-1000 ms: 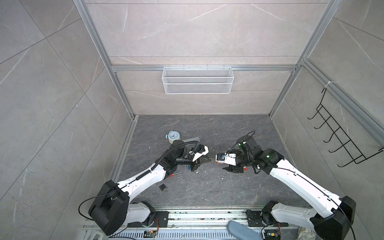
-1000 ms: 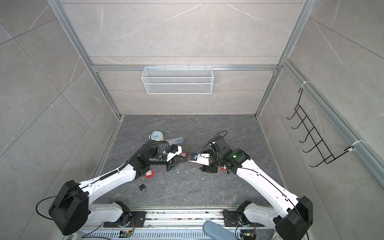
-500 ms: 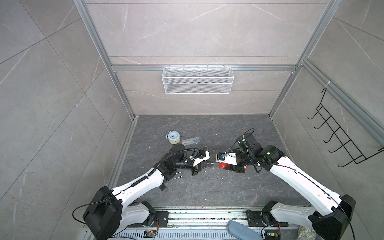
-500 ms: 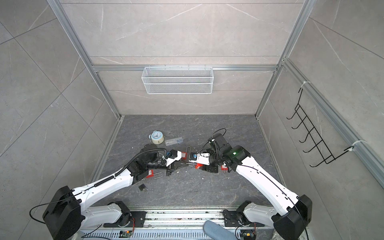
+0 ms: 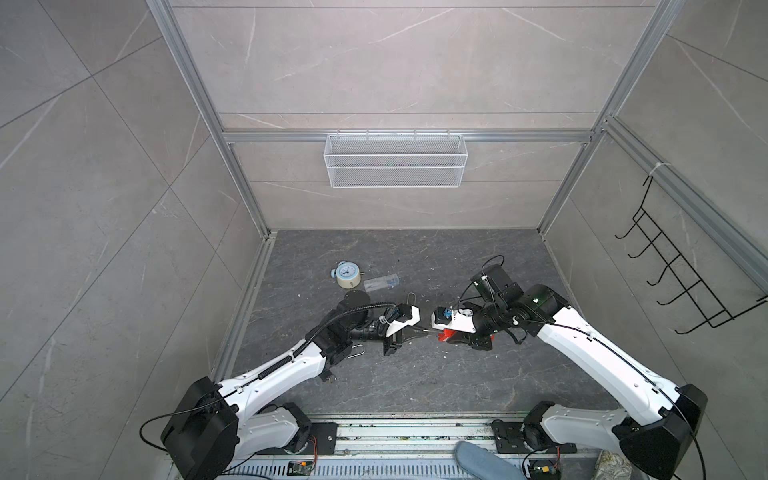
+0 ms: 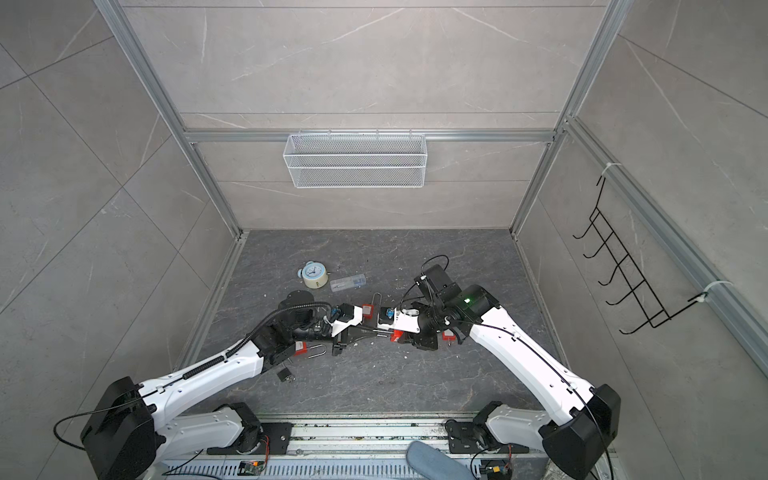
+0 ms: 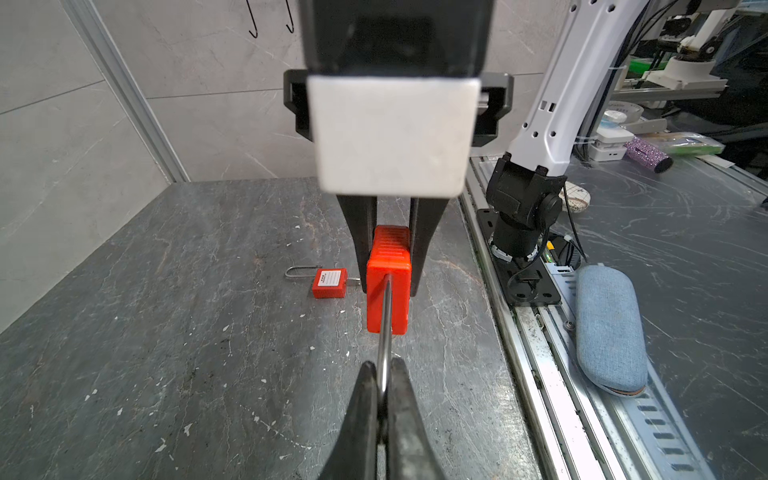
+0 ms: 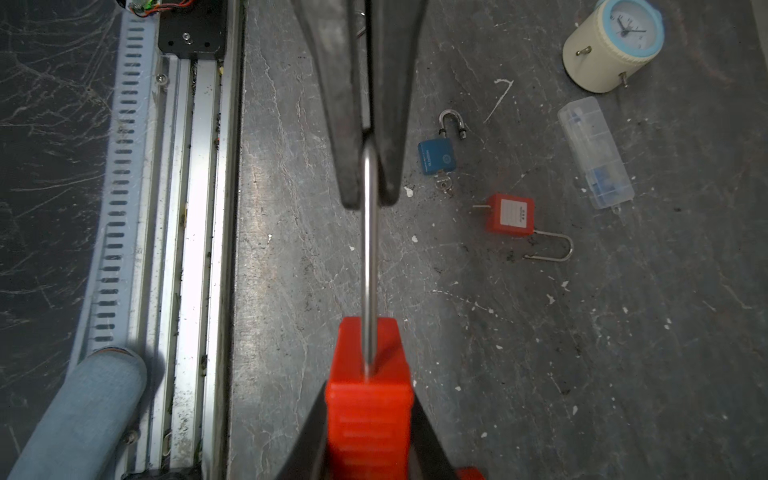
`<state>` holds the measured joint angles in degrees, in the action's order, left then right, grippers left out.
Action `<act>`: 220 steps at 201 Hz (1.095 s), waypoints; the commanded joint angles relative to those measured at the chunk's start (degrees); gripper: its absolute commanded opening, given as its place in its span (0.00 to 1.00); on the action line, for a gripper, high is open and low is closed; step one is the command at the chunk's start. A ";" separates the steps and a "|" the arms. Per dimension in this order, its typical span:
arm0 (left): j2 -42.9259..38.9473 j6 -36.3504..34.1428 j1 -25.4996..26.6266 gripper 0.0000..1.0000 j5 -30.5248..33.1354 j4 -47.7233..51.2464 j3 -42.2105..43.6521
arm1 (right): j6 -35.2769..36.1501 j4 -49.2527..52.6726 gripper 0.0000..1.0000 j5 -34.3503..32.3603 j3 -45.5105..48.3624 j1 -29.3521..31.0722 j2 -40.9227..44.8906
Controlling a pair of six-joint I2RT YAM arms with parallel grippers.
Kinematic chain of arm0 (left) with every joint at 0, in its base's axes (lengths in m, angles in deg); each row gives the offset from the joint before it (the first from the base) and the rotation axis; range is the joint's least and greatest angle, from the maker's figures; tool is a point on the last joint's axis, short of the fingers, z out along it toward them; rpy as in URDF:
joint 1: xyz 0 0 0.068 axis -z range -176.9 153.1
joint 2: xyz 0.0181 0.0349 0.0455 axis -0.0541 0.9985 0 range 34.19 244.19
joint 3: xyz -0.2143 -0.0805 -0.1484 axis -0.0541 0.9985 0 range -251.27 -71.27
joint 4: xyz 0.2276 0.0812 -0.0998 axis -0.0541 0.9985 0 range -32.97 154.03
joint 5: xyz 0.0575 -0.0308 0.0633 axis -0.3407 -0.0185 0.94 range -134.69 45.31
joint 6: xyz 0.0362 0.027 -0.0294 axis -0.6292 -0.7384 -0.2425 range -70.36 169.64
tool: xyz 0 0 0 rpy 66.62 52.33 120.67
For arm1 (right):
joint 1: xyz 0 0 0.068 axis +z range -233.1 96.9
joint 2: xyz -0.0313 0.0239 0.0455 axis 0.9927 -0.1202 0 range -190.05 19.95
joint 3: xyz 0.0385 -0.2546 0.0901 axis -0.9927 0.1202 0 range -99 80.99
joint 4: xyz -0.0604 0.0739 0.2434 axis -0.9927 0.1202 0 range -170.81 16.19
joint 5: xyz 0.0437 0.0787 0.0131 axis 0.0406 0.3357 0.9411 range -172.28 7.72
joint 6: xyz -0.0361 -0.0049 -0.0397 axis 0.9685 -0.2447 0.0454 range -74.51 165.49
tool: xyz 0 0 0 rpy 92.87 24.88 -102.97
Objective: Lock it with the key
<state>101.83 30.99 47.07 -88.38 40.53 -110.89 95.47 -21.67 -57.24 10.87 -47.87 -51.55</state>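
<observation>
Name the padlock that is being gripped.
The red padlock spanning both end effectors: left end effector pinches its shackle, right end effector clamps its body. The blue padlock and labelled red padlock lie loose.

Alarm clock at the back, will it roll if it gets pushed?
The alarm clock appears to lie face up on its back, so it would probably slide, not roll. Its smooth round side might slip between jaws.

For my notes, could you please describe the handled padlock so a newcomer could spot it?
On the dark stone floor, look midway between the arms. The red plastic padlock spans both grippers: the right gripper clamps its ribbed body, the left gripper pinches its steel shackle. Other padlocks lie loose on the floor.
</observation>
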 commanded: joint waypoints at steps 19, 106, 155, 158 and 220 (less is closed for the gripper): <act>0.46 -1.87 2.06 0.00 -0.01 -3.49 -0.33 | 0.56 1.72 0.13 6.04 -2.91 0.12 -1.44; 4.93 2.09 3.24 0.00 1.97 -13.13 1.53 | 1.55 -5.11 0.13 11.20 -3.67 0.14 -3.64; 6.31 5.65 3.04 0.00 4.91 -21.83 3.93 | 1.93 -8.41 0.19 10.35 -3.61 0.11 -4.17; 6.21 5.65 3.02 0.00 4.96 -21.96 3.89 | 2.19 -8.20 0.21 9.83 -3.66 0.11 -4.17; 6.26 10.72 -1.10 0.00 2.62 -30.27 5.74 | 1.68 -4.38 0.50 4.41 -3.33 -3.64 -0.83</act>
<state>108.04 38.86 47.31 -83.89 18.79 -104.66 97.39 -25.71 -53.77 8.88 -49.88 -54.70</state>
